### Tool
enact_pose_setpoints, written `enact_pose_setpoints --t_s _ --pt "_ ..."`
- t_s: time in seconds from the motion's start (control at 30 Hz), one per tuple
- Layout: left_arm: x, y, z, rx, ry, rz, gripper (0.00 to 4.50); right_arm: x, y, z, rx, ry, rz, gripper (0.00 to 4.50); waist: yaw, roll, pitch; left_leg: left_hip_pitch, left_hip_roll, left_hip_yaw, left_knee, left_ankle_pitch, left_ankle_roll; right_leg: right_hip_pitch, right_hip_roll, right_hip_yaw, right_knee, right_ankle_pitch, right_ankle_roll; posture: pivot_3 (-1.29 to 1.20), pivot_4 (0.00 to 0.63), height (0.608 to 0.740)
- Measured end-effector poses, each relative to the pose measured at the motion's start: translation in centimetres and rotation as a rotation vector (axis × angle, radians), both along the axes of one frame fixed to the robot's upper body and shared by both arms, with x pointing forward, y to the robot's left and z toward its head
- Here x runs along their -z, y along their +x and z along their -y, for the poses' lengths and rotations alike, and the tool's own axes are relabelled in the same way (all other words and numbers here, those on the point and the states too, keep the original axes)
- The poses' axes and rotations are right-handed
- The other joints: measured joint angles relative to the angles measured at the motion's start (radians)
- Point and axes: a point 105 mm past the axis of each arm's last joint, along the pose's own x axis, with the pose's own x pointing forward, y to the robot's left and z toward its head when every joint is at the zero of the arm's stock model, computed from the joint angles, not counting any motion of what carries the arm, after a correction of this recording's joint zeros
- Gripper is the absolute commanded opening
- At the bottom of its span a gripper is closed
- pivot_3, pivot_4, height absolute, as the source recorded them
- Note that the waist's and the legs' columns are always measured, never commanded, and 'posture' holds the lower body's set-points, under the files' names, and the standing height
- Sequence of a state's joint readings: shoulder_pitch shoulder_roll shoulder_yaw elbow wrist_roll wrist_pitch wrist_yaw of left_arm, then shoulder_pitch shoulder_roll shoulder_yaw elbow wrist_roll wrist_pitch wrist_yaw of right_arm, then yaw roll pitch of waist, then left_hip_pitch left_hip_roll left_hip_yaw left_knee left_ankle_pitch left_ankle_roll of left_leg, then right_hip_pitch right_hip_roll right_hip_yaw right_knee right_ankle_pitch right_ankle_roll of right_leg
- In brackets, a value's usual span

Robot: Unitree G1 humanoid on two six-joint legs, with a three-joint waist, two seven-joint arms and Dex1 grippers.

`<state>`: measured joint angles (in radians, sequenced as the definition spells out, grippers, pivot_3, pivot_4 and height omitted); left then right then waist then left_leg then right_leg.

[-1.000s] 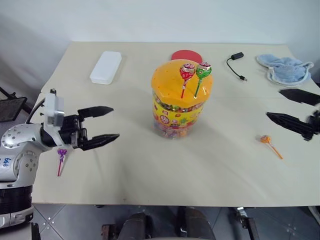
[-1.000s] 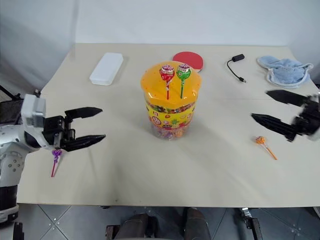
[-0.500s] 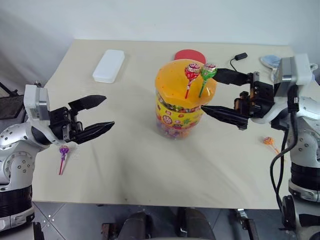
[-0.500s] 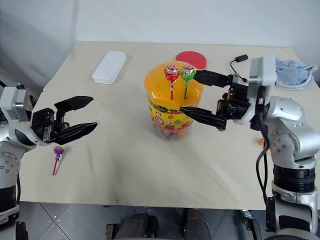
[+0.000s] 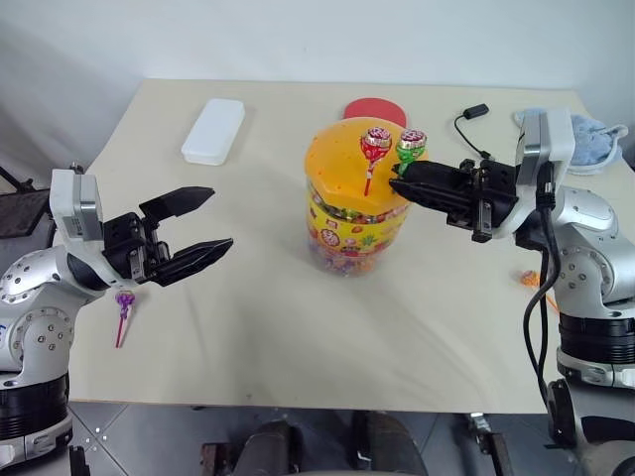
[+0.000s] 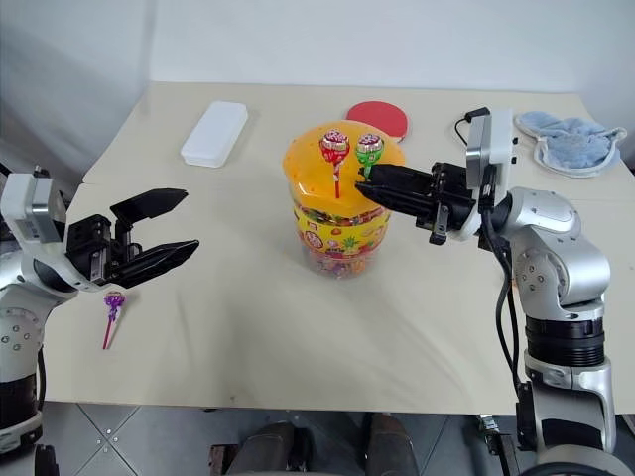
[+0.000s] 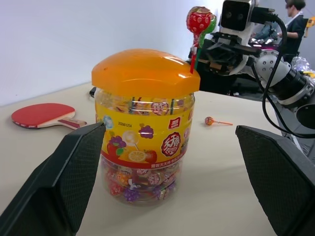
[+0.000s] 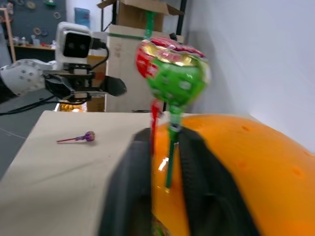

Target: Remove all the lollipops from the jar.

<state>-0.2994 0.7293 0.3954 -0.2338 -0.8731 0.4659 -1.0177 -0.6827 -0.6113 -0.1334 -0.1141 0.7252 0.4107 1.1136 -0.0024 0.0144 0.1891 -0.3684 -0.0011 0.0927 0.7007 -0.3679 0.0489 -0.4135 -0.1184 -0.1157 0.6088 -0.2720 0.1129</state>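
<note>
While the left gripper (image 5: 198,230) is idling open, the right gripper (image 5: 399,185) is pinching the green lollipop (image 5: 412,145) stick; next calls for lifting it from the jar (image 5: 359,198).

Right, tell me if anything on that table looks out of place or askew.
Two loose lollipops lie flat on the table, far apart: the purple lollipop below the open left gripper, the orange lollipop at the right side. The red lollipop leans in the jar's lid; the right gripper is shut on the green lollipop.

Silver arms, black fingers (image 5: 189,234), apparently black cable
</note>
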Motion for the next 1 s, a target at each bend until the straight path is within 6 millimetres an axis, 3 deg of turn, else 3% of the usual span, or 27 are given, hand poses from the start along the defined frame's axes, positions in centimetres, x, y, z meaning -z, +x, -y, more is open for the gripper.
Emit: enact_pose_setpoints --t_s 0.1,0.23,0.37,0.43,0.5,0.6,0.77,0.87,1.0 --pt "0.0 0.0 0.1 0.003 -0.001 0.002 4.5 -0.3 0.1 0.3 -0.012 0.04 -0.017 0.02 0.0 0.0 0.0 0.0 0.0 0.0 0.0 0.0 0.0 0.0 0.0 0.0 0.0 0.0 0.0 0.0 0.15 0.74" --pt "-0.1 -0.1 0.1 0.012 0.001 0.005 4.5 -3.0 -0.2 2.5 -0.002 0.158 -0.027 0.02 0.003 0.0 0.0 0.0 0.0 0.0 0.0 0.0 0.0 0.0 0.0 0.0 0.0 0.0 0.0 0.0 0.15 0.74" --pt "-0.2 0.0 0.4 0.036 0.028 0.022 4.5 -6.3 -0.3 7.2 0.151 0.232 -0.025 0.02 0.006 0.0 0.0 -0.001 -0.001 -0.001 0.0 0.0 0.0 0.0 -0.001 0.0 -0.001 0.0 0.0 0.0 0.15 0.74" --pt "-0.3 0.0 0.7 0.052 0.075 0.046 4.5 -6.0 0.1 9.7 0.299 0.153 -0.064 0.02 0.007 0.0 0.0 -0.001 -0.001 0.0 -0.001 0.0 0.001 0.0 -0.001 0.0 -0.002 0.0 0.0 0.0 0.15 0.74" --pt "-0.1 -0.1 0.9 0.072 0.12 0.054 4.5 -4.7 0.8 12.5 0.463 0.086 -0.156 0.02 0.003 0.0 0.0 0.0 -0.001 0.002 -0.001 0.0 0.001 0.0 -0.001 0.0 -0.002 0.0 0.0 0.0 0.15 0.74" --pt "0.7 -0.2 1.4 0.111 0.147 0.041 4.5 -0.8 1.7 16.8 0.735 -0.066 -0.335 0.02 0.002 0.0 0.0 0.0 0.0 0.003 -0.001 0.0 0.001 0.0 -0.001 0.0 -0.001 0.0 0.0 0.0 0.15 0.74" --pt "2.6 0.0 1.6 0.142 0.209 0.012 4.5 8.4 0.5 22.8 1.115 -0.396 -0.653 0.02 0.002 0.0 0.0 0.0 0.001 0.004 -0.001 0.0 0.001 0.0 0.0 0.001 -0.001 0.0 0.0 0.0 0.15 0.74" --pt "3.8 0.2 1.7 0.153 0.242 -0.019 4.5 12.2 -0.7 24.1 1.196 -0.517 -0.766 0.02 0.001 0.001 0.0 0.0 0.001 0.004 -0.001 0.0 0.001 -0.001 0.0 0.0 0.0 0.0 0.0 0.0 0.15 0.74" --pt "4.2 -0.2 1.8 0.183 0.269 -0.03 4.5 14.8 -1.4 23.9 1.205 -0.606 -0.789 0.02 0.002 0.001 0.0 0.001 0.001 0.004 -0.001 0.0 0.0 -0.001 0.0 0.001 -0.001 0.0 0.0 0.0 0.15 0.74"
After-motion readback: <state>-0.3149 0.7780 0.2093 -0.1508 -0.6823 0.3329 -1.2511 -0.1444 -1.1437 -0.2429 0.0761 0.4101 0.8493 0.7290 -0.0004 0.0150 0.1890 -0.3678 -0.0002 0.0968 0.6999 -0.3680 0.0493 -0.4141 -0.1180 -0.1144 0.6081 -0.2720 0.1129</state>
